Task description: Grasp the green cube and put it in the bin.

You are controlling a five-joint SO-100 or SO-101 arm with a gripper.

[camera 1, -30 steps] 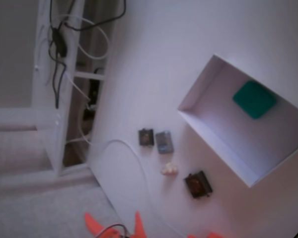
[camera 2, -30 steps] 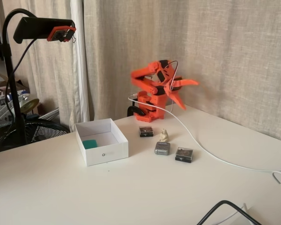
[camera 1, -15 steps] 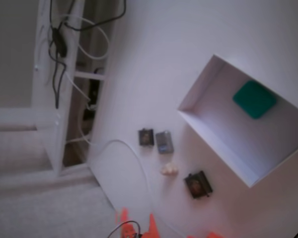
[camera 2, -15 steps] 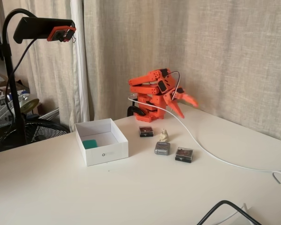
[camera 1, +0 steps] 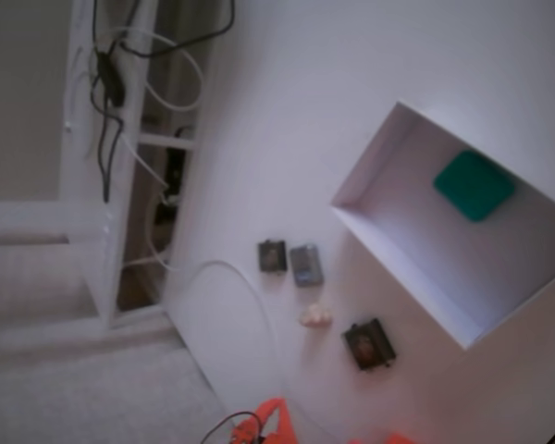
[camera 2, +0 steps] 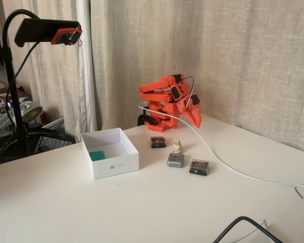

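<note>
green cube (camera 1: 474, 185): rounded, plain | bin (camera 1: 416, 277): thin-walled, holds it

Green cube (camera 1: 473, 185) in white bin (camera 1: 388, 148). Orange arm (camera 2: 167, 98). White table (camera 2: 142, 202). Dark blocks (camera 2: 198, 166). Beige curtain (camera 2: 243, 50).

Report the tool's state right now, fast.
Tool: closed, holding nothing, folded back near the arm's base, above the table. The green cube lies in the bin.
</note>
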